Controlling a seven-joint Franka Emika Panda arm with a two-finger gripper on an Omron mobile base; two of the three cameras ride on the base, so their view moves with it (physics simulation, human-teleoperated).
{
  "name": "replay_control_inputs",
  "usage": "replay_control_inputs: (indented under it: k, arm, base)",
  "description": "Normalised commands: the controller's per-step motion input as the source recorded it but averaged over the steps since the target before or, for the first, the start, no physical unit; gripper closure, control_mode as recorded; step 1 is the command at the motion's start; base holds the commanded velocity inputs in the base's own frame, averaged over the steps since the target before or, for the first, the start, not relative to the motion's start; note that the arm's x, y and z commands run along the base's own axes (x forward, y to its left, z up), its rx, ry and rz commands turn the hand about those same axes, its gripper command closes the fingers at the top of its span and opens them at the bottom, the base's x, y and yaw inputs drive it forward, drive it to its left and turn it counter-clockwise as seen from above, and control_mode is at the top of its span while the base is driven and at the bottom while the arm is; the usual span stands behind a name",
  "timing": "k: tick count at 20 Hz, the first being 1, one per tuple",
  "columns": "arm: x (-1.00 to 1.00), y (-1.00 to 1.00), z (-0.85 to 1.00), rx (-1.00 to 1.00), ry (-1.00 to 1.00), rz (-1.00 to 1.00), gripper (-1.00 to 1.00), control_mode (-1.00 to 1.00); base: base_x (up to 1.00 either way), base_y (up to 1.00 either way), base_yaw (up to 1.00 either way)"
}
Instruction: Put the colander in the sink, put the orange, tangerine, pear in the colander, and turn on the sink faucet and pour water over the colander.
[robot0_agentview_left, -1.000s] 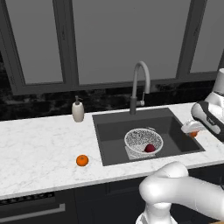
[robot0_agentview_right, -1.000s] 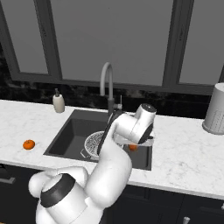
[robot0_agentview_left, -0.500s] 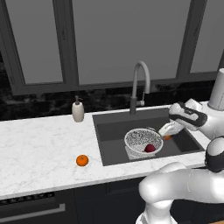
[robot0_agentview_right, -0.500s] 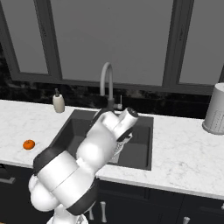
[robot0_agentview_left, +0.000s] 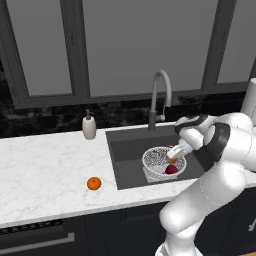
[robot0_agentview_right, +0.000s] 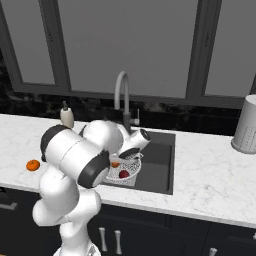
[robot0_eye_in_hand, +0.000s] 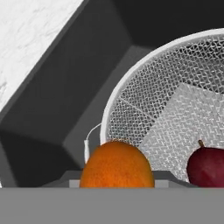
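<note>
In the hand view an orange fruit (robot0_eye_in_hand: 117, 164) sits clamped between the fingers, right at the near rim of the colander (robot0_eye_in_hand: 175, 109). From the left base view the fingers (robot0_agentview_left: 173, 159) hold it just above the colander's bowl. The pear (robot0_agentview_left: 171, 170) lies inside the colander, which stands in the sink (robot0_agentview_left: 127, 150). Behind rises the sink faucet (robot0_agentview_left: 159, 97). Another orange fruit (robot0_agentview_left: 93, 183) rests on the counter (robot0_agentview_left: 45, 170), well apart to the left
</note>
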Motion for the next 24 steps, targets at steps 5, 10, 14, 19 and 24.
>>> replay_control_inputs:
  k: [5, 10, 14, 19, 24]
  arm:
    - [0.38, 0.00, -0.27, 0.02, -0.03, 0.01, 1.00, -1.00]
    - [0.42, 0.14, -0.40, -0.01, 0.00, 0.00, 1.00, -1.00]
    - [0.34, 0.10, -0.42, -0.02, 0.00, 0.00, 1.00, -1.00]
    - [0.13, 0.00, -0.50, -0.02, 0.00, 0.00, 1.00, -1.00]
    - [0.02, 0.00, -0.50, -0.02, 0.00, -0.01, -1.00, -1.00]
  base:
    - [0.00, 0.00, 0.00]
    - [0.00, 0.00, 0.00]
    - [0.00, 0.00, 0.00]
    - [0.00, 0.00, 0.00]
    - [0.00, 0.00, 0.00]
